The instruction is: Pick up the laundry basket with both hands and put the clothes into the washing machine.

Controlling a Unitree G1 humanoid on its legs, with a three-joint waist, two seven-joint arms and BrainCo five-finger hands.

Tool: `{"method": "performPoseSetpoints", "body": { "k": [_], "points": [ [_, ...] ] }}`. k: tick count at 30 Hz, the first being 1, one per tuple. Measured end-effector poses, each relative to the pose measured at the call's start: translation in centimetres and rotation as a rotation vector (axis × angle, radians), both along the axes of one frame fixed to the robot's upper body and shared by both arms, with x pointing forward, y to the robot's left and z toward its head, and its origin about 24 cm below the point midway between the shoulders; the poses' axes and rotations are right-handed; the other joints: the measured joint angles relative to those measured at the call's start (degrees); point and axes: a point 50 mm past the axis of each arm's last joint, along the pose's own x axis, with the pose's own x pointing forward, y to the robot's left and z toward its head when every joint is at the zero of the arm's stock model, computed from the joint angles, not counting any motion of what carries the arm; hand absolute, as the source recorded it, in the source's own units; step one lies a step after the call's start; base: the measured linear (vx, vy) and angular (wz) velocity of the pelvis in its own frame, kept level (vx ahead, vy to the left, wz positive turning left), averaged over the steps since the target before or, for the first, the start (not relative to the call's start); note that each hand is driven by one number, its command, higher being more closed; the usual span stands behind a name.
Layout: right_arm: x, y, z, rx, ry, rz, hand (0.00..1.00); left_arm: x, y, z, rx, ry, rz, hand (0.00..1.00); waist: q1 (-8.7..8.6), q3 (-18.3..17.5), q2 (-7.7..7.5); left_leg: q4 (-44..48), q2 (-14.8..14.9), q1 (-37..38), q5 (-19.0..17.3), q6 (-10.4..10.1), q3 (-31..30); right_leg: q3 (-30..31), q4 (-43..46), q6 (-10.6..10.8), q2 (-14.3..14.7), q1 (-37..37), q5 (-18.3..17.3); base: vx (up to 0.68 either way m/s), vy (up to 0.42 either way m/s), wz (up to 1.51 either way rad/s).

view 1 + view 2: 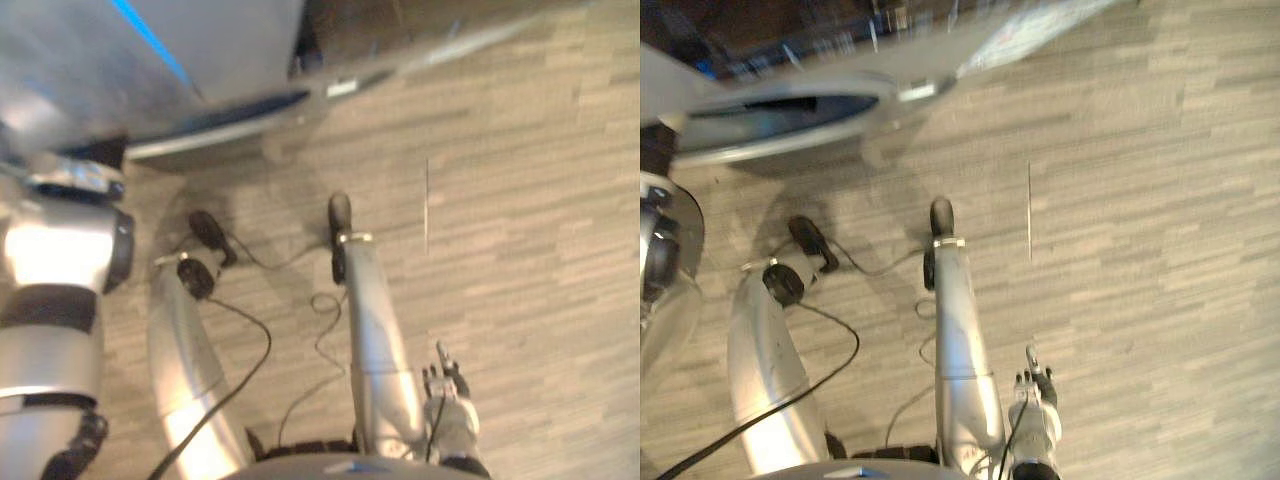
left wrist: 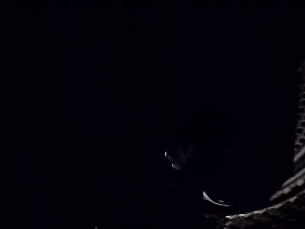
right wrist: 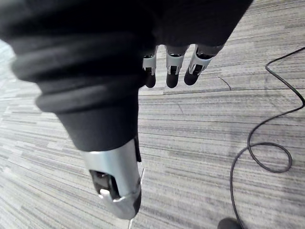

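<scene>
Down low at the robot's right side, the right hand hangs over the floor. Its slim silver fingers are straight and side by side, their rounded dark tips pointing at the floor. The blocky silver thumb stands apart from them, so the hand is loosely spread with nothing between fingers and thumb. A soft, dark ribbed cover bulges in thick folds over the base of this hand's thumb. Under it lies the carpet, a flat woven floor of short grey and beige streaks running in bands. A thin, pale straight line crosses it further out, ahead of the robot. The left arm, made of broad, glossy silver cylinders with black bands, rises along the left side towards the washing machine. That machine stands ahead and to the left, a smooth grey body with a bright blue stripe across it. Along its lower edge a curved pale rim runs round a dark slot. The left hand sits in near-total darkness in its own wrist view, where a strip of its ribbed cover catches a little light. How its fingers stand cannot be told.
</scene>
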Motion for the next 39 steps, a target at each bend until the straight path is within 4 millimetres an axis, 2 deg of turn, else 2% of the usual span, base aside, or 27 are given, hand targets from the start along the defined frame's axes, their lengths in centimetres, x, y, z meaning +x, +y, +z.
{"method": "performPoseSetpoints", "body": {
  "k": [1, 2, 3, 4, 6, 7, 9, 10, 12, 13, 14, 15, 16, 18, 20, 24, 25, 28, 34, 37, 39],
  "points": [
    [-0.1, -0.2, 0.0, -0.003, -0.002, -0.014, 0.0, -0.6, 0.1, 1.1, -0.003, -0.033, 0.023, 1.0, 0.11, 0.3, 0.05, 0.0, -0.07, -0.76, 0.34, 0.13, -0.07, -0.45, 0.04, -0.27, -0.45, -0.81, 0.38, -0.08, 0.017, -0.05],
    [-0.2, -0.5, 0.1, -0.012, -0.008, -0.036, 0.0, -2.2, 0.4, 3.0, 0.041, -0.114, 0.123, 1.0, 0.33, 1.59, 0.0, 0.07, -0.21, -1.51, 0.71, 0.05, -0.24, -0.83, 0.15, -0.43, -0.8, -1.77, 1.11, -0.07, 0.014, -0.04],
    [-0.2, -0.6, 0.2, -0.015, -0.008, -0.041, 0.0, -2.9, 0.5, 3.8, 0.055, -0.152, 0.156, 1.0, 0.31, 1.94, -0.06, 0.06, -0.24, -1.95, 0.74, 0.0, -0.3, -0.81, 0.15, -0.44, -0.8, -2.3, 1.46, -0.1, 0.009, -0.08],
    [-0.3, -0.7, 0.2, -0.023, -0.011, -0.048, 0.0, -4.6, 0.8, 5.2, 0.188, -0.233, 0.372, 1.0, 0.11, 2.71, -0.02, 0.22, -0.36, -3.06, 1.41, -0.03, -1.14, -1.47, 0.11, -0.6, -0.73, -2.91, 2.25, -0.08, 0.002, -0.07],
    [-0.3, -0.6, 0.2, -0.031, -0.013, -0.046, 0.0, -5.3, 0.3, 5.4, 0.382, -0.29, 0.628, 1.0, -0.02, 2.72, -0.03, 0.32, -0.47, -3.94, 2.32, 0.04, -2.32, -2.41, 0.12, -0.64, -0.74, -3.1, 2.68, -0.07, -0.001, -0.01],
    [-0.2, -0.6, 0.3, -0.04, -0.026, -0.043, 0.0, -5.1, -0.2, 5.1, 0.556, -0.31, 0.826, 1.0, -0.02, 2.72, -0.02, 0.31, -0.64, -4.28, 2.67, -0.03, -3.08, -3.22, 0.19, -0.98, -1.0, -2.99, 3.02, -0.06, -0.003, 0.09],
    [0.3, -0.6, 0.6, -0.049, -0.056, -0.032, 0.0, -4.9, -0.3, 4.8, 0.681, -0.292, 0.972, 1.0, -0.06, 2.74, -0.05, -0.13, -0.68, -4.32, 2.93, -0.21, -3.12, -3.62, 0.06, -1.0, -1.42, -2.94, 3.04, -0.06, -0.006, 0.11],
    [0.4, -0.6, 0.7, -0.054, -0.059, -0.021, 0.0, -4.6, -0.3, 4.7, 0.691, -0.279, 0.986, 1.0, -0.01, 2.74, -0.08, -0.24, -0.69, -4.32, 2.98, -0.23, -3.13, -3.69, -0.07, -0.89, -1.44, -2.89, 3.01, -0.05, -0.006, 0.07],
    [0.8, -0.5, 1.1, -0.053, -0.083, -0.014, 0.0, -2.9, 0.2, 3.6, 0.569, -0.163, 0.87, 1.0, 0.22, 2.76, -0.1, -0.75, -0.77, -4.31, 3.4, -0.13, -3.31, -4.06, -0.7, -0.68, -1.55, -2.44, 3.13, -0.05, 0.001, 0.05],
    [1.0, -0.4, 1.3, -0.051, -0.097, -0.014, 0.0, -1.2, 0.4, 2.1, 0.461, -0.056, 0.747, 1.0, 0.1, 2.76, -0.11, -1.24, -0.85, -4.32, 3.64, -0.19, -3.52, -4.65, -1.45, -0.6, -1.75, -1.95, 3.36, -0.06, 0.014, 0.09],
    [1.1, -0.4, 1.4, -0.049, -0.091, -0.019, 0.0, 0.8, -0.3, -0.1, 0.316, 0.07, 0.541, 1.0, 0.17, 2.75, -0.12, -1.67, -0.98, -4.32, 3.72, -0.22, -3.69, -5.19, -2.16, -0.59, -2.07, -1.44, 3.43, -0.05, 0.019, 0.13],
    [1.1, -0.4, 1.4, -0.047, -0.084, -0.019, 0.0, 1.7, -0.9, -1.3, 0.206, 0.123, 0.398, 1.0, 0.16, 2.75, -0.12, -2.08, -1.19, -4.31, 3.74, -0.23, -3.64, -5.41, -2.46, -0.57, -2.39, -1.28, 3.42, -0.04, 0.022, 0.23],
    [1.1, -0.4, 1.3, -0.043, -0.061, -0.02, 0.0, 3.0, -2.4, -3.4, -0.064, 0.211, 0.069, 1.0, 0.12, 2.76, -0.14, -2.81, -1.82, -4.35, 3.86, -0.18, -3.47, -5.72, -2.97, -0.47, -2.83, -1.12, 3.4, -0.03, 0.019, 0.21],
    [1.5, -0.3, 1.8, -0.052, -0.05, -0.021, 0.0, 4.0, -3.8, -5.9, -0.403, 0.286, -0.247, 1.0, -0.29, 2.76, -0.14, -2.64, -1.89, -4.58, 4.01, -0.19, -3.6, -5.82, -3.62, -0.24, -3.17, -0.8, 3.66, -0.05, 0.036, 0.02],
    [1.4, -0.3, 1.7, -0.059, -0.028, -0.01, 0.0, 3.6, -4.0, -5.4, -0.532, 0.238, -0.36, 1.0, -0.34, 2.78, -0.17, -3.17, -1.87, -5.29, 4.01, -0.2, -4.02, -6.61, -5.36, -0.29, -3.2, -0.77, 4.07, -0.07, 0.044, -0.18],
    [1.4, -0.2, 1.6, -0.058, -0.011, -0.007, 0.0, 3.1, -2.1, -5.0, -0.647, 0.152, -0.395, 1.0, -0.66, 2.78, -0.17, -4.47, -1.86, -5.69, 4.07, -0.29, -4.54, -7.95, -8.25, -0.28, -3.32, 0.05, 4.96, -0.06, 0.028, -0.08],
    [1.4, -0.2, 1.6, -0.069, -0.005, 0.001, 0.0, 3.0, -1.7, -5.2, -0.658, 0.142, -0.399, 0.0, -0.62, 2.78, -0.17, -4.53, -1.87, -5.68, 4.1, -0.33, -4.55, -8.17, -8.29, -0.38, -3.39, 0.18, 5.18, -0.06, 0.0, 0.07],
    [1.5, -0.2, 1.7, -0.083, -0.003, 0.021, 0.0, 2.9, -0.6, -5.7, -0.613, 0.13, -0.361, 0.0, -0.51, 2.78, -0.17, -4.84, -1.87, -5.58, 4.2, -0.49, -4.51, -8.39, -8.3, -0.5, -3.49, 0.3, 5.33, -0.06, -0.016, 0.07],
    [1.7, -0.1, 1.7, -0.08, -0.019, 0.048, 0.0, 2.7, 0.1, -5.2, -0.425, 0.122, -0.241, 0.0, -0.27, 2.77, -0.19, -5.16, -1.86, -5.59, 4.27, -0.61, -4.67, -8.62, -8.41, -0.66, -3.62, 0.31, 5.53, -0.05, -0.021, 0.01],
    [1.7, 0.0, 1.7, -0.081, -0.024, 0.057, 0.0, 2.4, 0.3, -4.8, -0.311, 0.115, -0.154, 0.0, -0.22, 2.77, -0.19, -5.86, -1.87, -5.6, 4.28, -0.63, -4.58, -8.76, -9.37, -0.69, -3.61, 0.37, 5.55, -0.06, -0.014, -0.04],
    [1.8, 0.1, 1.7, -0.087, -0.027, 0.076, 0.0, 1.7, 0.3, -3.9, -0.178, 0.079, -0.054, 0.0, -0.29, 2.77, -0.19, -7.05, -1.89, -5.62, 4.41, -0.85, -4.55, -9.36, -10.72, -0.7, -3.64, 0.58, 5.55, -0.06, -0.012, -0.03]
  ]
}}
